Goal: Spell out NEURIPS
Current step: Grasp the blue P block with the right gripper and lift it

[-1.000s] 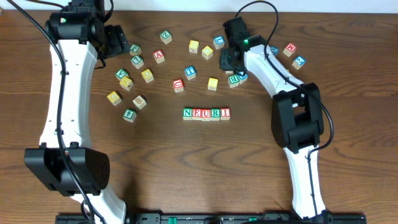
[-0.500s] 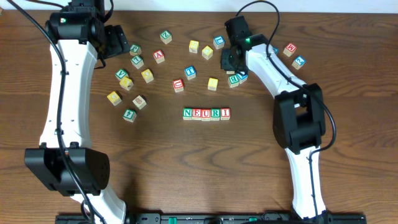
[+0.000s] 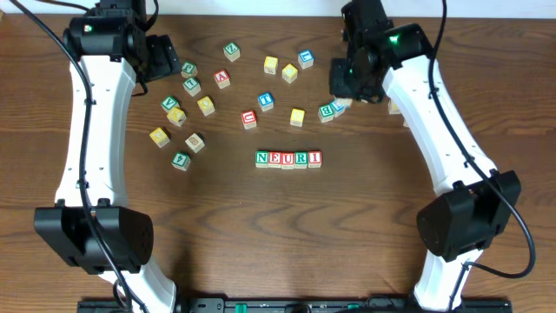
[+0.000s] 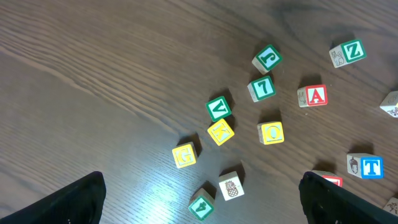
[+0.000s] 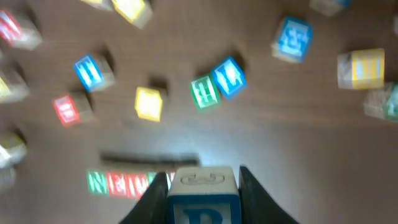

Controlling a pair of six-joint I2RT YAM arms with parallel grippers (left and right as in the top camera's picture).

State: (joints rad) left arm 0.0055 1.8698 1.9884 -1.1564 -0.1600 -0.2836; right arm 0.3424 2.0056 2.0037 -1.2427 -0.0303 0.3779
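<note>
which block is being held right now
The blue-framed block between the right gripper's fingers; the rest lie on the table.

Dark wooden table (image 3: 261, 243) — soft glare on its grain.

A row of five small wooden cubes (image 3: 289, 158) reads N, E, U, R, I. Loose wooden cubes show green J (image 4: 268, 58), green 7 (image 4: 262, 88), green V (image 4: 218, 108), green Z (image 4: 352, 51), red A (image 4: 313, 96), blue T (image 4: 368, 167), yellow K (image 4: 221, 131), yellow O (image 4: 271, 132), yellow G (image 4: 185, 155).
</note>
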